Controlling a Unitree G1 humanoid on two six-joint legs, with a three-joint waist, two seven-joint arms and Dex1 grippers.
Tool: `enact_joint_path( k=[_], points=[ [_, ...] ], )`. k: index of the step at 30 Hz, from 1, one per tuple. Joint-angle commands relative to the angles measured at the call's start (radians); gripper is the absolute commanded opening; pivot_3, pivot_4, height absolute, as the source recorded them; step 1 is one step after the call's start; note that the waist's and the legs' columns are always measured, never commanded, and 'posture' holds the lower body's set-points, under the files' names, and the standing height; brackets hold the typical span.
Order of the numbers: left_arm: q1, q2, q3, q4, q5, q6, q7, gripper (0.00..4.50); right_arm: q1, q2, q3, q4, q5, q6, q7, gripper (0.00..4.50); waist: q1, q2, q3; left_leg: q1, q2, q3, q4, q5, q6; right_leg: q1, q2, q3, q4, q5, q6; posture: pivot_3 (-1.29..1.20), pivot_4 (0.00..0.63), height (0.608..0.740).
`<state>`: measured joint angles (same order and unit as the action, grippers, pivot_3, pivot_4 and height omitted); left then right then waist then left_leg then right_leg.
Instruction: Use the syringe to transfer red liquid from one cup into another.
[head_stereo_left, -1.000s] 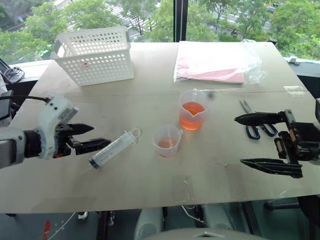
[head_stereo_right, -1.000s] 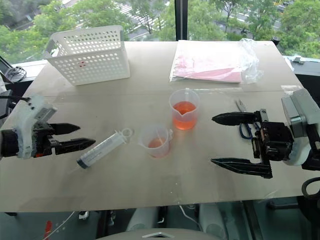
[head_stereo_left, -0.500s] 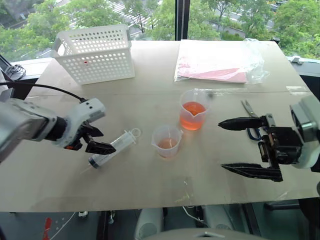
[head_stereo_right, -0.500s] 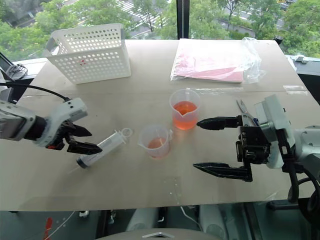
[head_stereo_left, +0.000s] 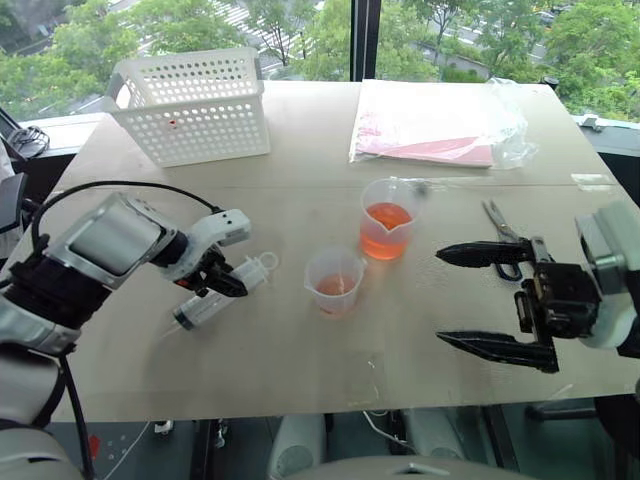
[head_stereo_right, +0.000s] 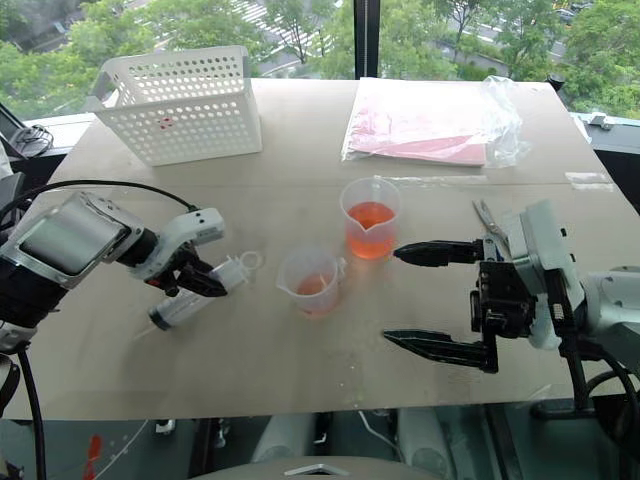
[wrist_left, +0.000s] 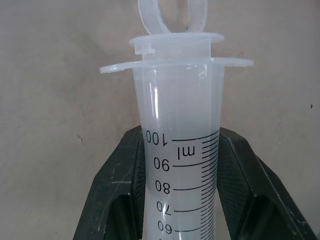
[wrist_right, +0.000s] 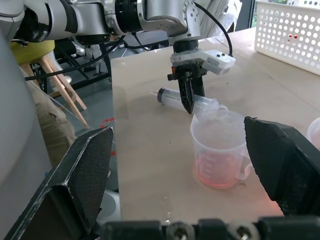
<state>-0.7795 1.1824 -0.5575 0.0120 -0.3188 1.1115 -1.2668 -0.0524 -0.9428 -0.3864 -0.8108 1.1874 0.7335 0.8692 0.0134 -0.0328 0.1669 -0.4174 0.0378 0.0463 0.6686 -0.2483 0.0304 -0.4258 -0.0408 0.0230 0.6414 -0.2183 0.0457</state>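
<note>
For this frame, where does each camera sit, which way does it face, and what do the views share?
Head stereo pair: looks forward and down over the table; both arms show, left gripper on the syringe, right gripper with jaws wide.
Left wrist: looks along its jaws, shut on the syringe's barrel near the 100 mark.
Right wrist: looks across the table between its open jaws at the smaller cup and left gripper.
Shared: the syringe.

Clear syringe (head_stereo_left: 215, 297) lies flat — spouted cup (head_stereo_left: 386, 232) and smaller cup (head_stereo_left: 335, 282) upright, red liquid (head_stereo_left: 385, 218) in both.

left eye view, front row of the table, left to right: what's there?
left gripper shut on the syringe → smaller cup → taller spouted cup → scissors → right gripper, jaws open.
</note>
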Motion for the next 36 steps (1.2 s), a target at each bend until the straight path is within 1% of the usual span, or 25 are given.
enact_joint_path(
  k=[1,3,4,5,6,7,9,11,12,13,15,16,17,19,21,23,26,27,30,33,36],
  points=[
    [0.061,0.052,0.172,-0.055,-0.064,0.05,0.017,1.33,0.034,-0.007,-0.053,-0.034,-0.008,-0.031,-0.001,4.5,-0.006,0.0,0.0,0.0,0.0,0.0,0.0,0.0,0.0,0.0,0.0,0.0,0.0,0.0,0.0,0.0,0.15,0.74],
    [0.127,0.073,0.362,-0.094,-0.146,0.116,0.035,1.33,0.048,-0.003,-0.065,-0.036,-0.006,-0.034,-0.028,4.5,-0.013,-0.002,0.0,0.0,0.002,-0.002,0.0,0.0,0.0,-0.001,0.0,0.001,0.001,0.002,0.004,0.0,0.15,0.74],
    [0.155,0.067,0.489,-0.112,-0.188,0.146,0.049,1.33,0.045,0.0,-0.065,-0.028,-0.007,-0.034,-0.053,4.5,-0.016,-0.002,0.001,0.0,0.002,-0.003,0.0,0.0,0.0,-0.001,0.0,0.0,0.001,0.001,0.005,0.0,0.15,0.74],
    [0.165,0.049,0.611,-0.133,-0.236,0.192,0.057,1.33,0.036,0.007,-0.06,-0.017,-0.015,-0.037,-0.078,4.5,-0.016,-0.003,0.001,0.0,0.002,-0.002,0.0,0.0,0.0,-0.001,0.001,0.0,0.001,0.001,0.006,0.0,0.15,0.74],
    [0.113,-0.005,0.737,-0.149,-0.283,0.297,0.085,1.33,0.016,0.021,-0.042,0.002,-0.041,-0.05,-0.103,4.5,-0.017,-0.004,0.001,0.0,0.004,-0.004,0.0,0.0,0.0,-0.001,0.001,-0.001,0.001,0.0,0.006,0.0,0.15,0.74],
    [0.054,-0.065,0.83,-0.163,-0.314,0.388,0.123,1.33,-0.003,0.031,-0.025,0.02,-0.061,-0.059,-0.123,4.5,-0.013,-0.005,0.001,0.0,0.004,-0.006,0.0,0.0,0.0,-0.001,0.001,-0.002,0.001,0.0,0.006,0.0,0.15,0.74],
    [-0.096,-0.273,1.005,-0.192,-0.326,0.49,0.258,1.33,-0.055,0.045,0.014,0.07,-0.067,-0.047,-0.156,4.5,-0.001,-0.004,0.001,0.001,0.002,-0.007,0.003,0.0,0.0,0.003,0.0,-0.005,0.001,-0.002,0.003,0.0,0.15,0.74],
    [-0.223,-0.491,1.123,-0.232,-0.307,0.503,0.407,1.33,-0.116,0.069,0.048,0.12,-0.085,-0.048,-0.188,4.5,0.005,-0.004,0.0,0.004,0.001,-0.011,0.006,0.0,0.0,0.01,0.0,-0.007,0.0,-0.002,0.004,0.0,0.15,0.74],
    [-0.273,-0.588,1.151,-0.253,-0.297,0.477,0.478,1.33,-0.148,0.075,0.06,0.147,-0.082,-0.036,-0.208,4.5,0.006,-0.004,0.0,0.004,0.0,-0.013,0.007,0.0,0.0,0.013,0.0,-0.007,0.0,-0.002,0.004,0.0,0.15,0.74],
    [-0.306,-0.662,1.165,-0.269,-0.287,0.449,0.535,1.33,-0.172,0.078,0.07,0.166,-0.092,-0.032,-0.219,4.5,0.006,-0.004,-0.001,0.005,-0.001,-0.013,0.008,0.0,0.0,0.014,0.0,-0.006,0.0,-0.001,0.004,0.0,0.15,0.74],
    [-0.332,-0.794,1.149,-0.29,-0.279,0.316,0.627,1.33,-0.219,0.078,0.088,0.2,-0.131,-0.036,-0.237,4.5,0.001,-0.004,-0.001,0.004,-0.002,-0.014,0.01,0.001,0.0,0.014,0.0,-0.004,0.0,0.003,0.01,0.0,0.15,0.74],
    [-0.332,-0.845,1.138,-0.289,-0.288,0.267,0.649,1.33,-0.236,0.074,0.094,0.213,-0.148,-0.037,-0.242,4.5,-0.003,-0.004,0.0,0.004,-0.002,-0.014,0.01,0.001,0.0,0.014,0.0,-0.003,0.0,0.005,0.007,0.0,0.15,0.74],
    [-0.314,-0.888,1.091,-0.275,-0.282,0.192,0.652,1.33,-0.254,0.071,0.101,0.228,-0.172,-0.042,-0.247,4.5,-0.004,-0.004,0.0,0.003,-0.003,-0.014,0.01,0.0,0.0,0.013,0.001,-0.001,0.0,0.006,0.007,0.0,0.15,0.74],
    [-0.27,-0.957,1.023,-0.235,-0.276,0.042,0.622,1.33,-0.282,0.053,0.114,0.247,-0.203,-0.026,-0.26,4.5,-0.006,-0.003,-0.001,0.003,-0.002,-0.014,0.009,0.0,0.0,0.012,0.001,0.0,0.0,0.006,0.007,0.0,0.15,0.74],
    [-0.212,-0.996,0.929,-0.181,-0.252,-0.119,0.551,1.33,-0.323,0.049,0.117,0.27,-0.19,0.017,-0.296,4.5,-0.006,-0.002,-0.001,0.004,-0.002,-0.013,0.006,0.0,0.0,0.012,0.001,0.0,0.0,0.005,0.007,0.0,0.15,0.74],
    [-0.146,-1.001,0.795,-0.112,-0.174,-0.339,0.461,1.33,-0.353,0.047,0.101,0.274,-0.154,0.046,-0.307,4.5,-0.004,-0.002,-0.001,0.004,-0.003,-0.009,0.004,0.0,0.0,0.011,0.002,0.0,-0.001,0.005,0.006,0.0,0.15,0.74],
    [-0.09,-1.001,0.689,-0.005,-0.115,-0.56,0.367,1.33,-0.318,0.007,0.066,0.234,-0.145,0.065,-0.264,4.5,0.0,-0.002,-0.001,0.003,-0.002,-0.009,0.002,0.0,0.0,0.009,0.003,0.0,-0.001,0.005,0.006,0.0,0.15,0.74],
    [-0.087,-1.012,0.682,0.03,-0.118,-0.595,0.36,1.33,-0.284,-0.012,0.05,0.215,-0.157,0.061,-0.236,4.5,0.0,-0.002,-0.001,0.002,-0.002,-0.008,0.002,0.0,0.0,0.009,0.003,0.0,-0.002,0.005,0.006,0.0,0.15,0.74],
    [-0.09,-1.011,0.636,0.113,-0.084,-0.729,0.325,1.33,-0.167,-0.054,-0.031,0.169,-0.126,0.077,-0.164,4.5,0.007,-0.002,-0.001,0.0,-0.002,-0.009,0.002,0.0,0.0,0.009,0.002,-0.001,-0.005,0.005,0.006,0.0,0.15,0.74],
    [-0.103,-1.02,0.631,0.17,-0.093,-0.788,0.316,1.33,-0.042,-0.063,-0.126,0.139,-0.127,0.071,-0.112,4.5,0.002,-0.002,-0.001,0.0,-0.002,-0.008,0.002,0.0,0.0,0.01,0.002,0.0,-0.008,0.006,0.007,0.0,0.15,0.74],
    [-0.1,-1.032,0.62,0.193,-0.105,-0.821,0.306,1.33,0.032,-0.05,-0.186,0.131,-0.117,0.075,-0.108,4.5,0.0,-0.002,-0.001,0.001,-0.002,-0.009,0.003,0.0,0.0,0.012,0.002,-0.001,-0.009,0.006,0.007,0.0,0.15,0.74]
  ],
)
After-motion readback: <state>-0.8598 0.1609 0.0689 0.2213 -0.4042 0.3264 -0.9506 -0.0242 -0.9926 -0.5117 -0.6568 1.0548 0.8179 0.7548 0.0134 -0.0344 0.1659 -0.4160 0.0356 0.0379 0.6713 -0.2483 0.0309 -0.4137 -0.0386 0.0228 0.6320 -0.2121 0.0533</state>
